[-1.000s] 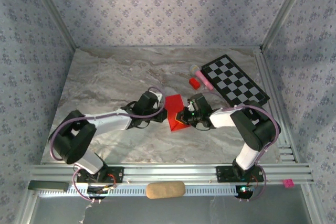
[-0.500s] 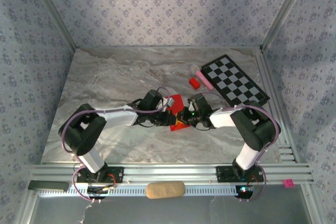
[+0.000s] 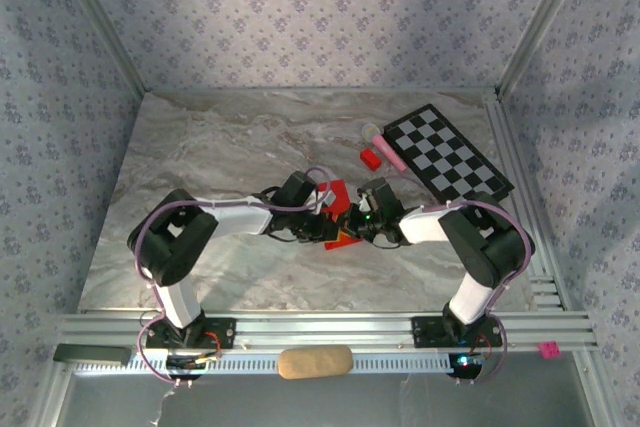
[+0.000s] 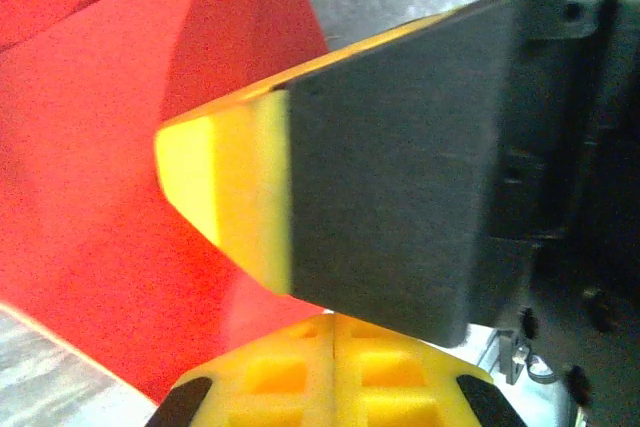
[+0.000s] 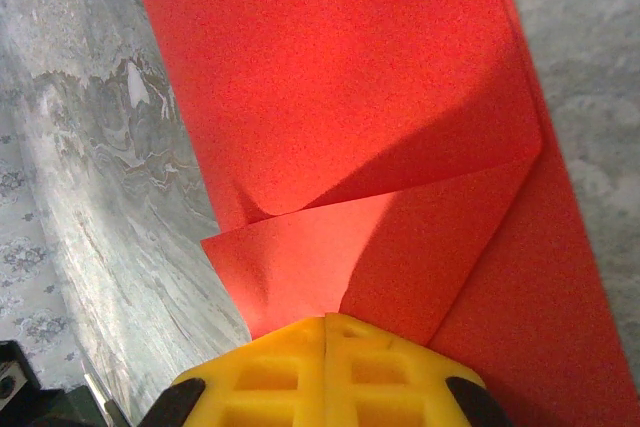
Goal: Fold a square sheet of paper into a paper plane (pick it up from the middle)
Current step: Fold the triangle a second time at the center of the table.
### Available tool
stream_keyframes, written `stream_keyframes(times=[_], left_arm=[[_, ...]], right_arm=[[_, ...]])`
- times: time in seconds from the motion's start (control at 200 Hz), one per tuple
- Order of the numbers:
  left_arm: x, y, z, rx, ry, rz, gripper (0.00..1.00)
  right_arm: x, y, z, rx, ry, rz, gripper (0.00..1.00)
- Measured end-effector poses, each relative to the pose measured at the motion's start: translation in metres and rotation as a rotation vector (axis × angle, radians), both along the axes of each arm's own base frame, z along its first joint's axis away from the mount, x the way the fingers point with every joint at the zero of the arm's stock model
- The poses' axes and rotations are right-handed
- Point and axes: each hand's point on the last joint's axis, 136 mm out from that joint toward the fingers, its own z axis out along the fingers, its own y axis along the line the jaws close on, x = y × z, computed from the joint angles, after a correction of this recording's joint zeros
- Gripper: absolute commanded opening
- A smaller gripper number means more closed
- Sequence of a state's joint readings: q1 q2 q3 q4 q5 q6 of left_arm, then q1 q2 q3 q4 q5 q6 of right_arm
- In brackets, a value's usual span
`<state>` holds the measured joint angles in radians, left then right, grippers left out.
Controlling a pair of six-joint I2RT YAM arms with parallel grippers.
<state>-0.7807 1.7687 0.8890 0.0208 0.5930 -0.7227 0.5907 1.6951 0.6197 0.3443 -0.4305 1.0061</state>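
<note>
The square sheet of paper (image 3: 336, 193) is bright red and creased smaller, lying mid-table between both grippers. In the right wrist view the paper (image 5: 340, 77) has a flap folded over it, curling up slightly at the left. My right gripper (image 5: 328, 319) is shut, its yellow tips resting on that flap where two edges meet. My left gripper (image 4: 333, 319) is shut too, low over the paper (image 4: 90, 197). The right gripper's black and yellow finger (image 4: 400, 177) sits just ahead of it. From above, the left gripper (image 3: 327, 219) and right gripper (image 3: 353, 223) nearly touch.
A small red block (image 3: 371, 158) and a pink stick (image 3: 389, 151) lie behind the paper. A checkerboard (image 3: 447, 153) sits at the back right. A tan oval object (image 3: 314, 361) rests by the front rail (image 3: 330, 327). Patterned walls enclose the marble table (image 3: 200, 147).
My left arm has swung right, bringing its gripper over the paper close to the right gripper, and its jaws have closed the last bit. The right arm has stayed put.
</note>
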Motion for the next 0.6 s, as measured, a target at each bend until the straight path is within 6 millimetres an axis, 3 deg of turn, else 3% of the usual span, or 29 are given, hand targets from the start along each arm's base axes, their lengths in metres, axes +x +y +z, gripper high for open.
stream_keyframes(times=[0.6], left_arm=[[0.004, 0.007, -0.015, 0.062, -0.014, 0.021, 0.00]], right_arm=[[0.000, 0.000, 0.000, 0.000, 0.000, 0.000, 0.00]])
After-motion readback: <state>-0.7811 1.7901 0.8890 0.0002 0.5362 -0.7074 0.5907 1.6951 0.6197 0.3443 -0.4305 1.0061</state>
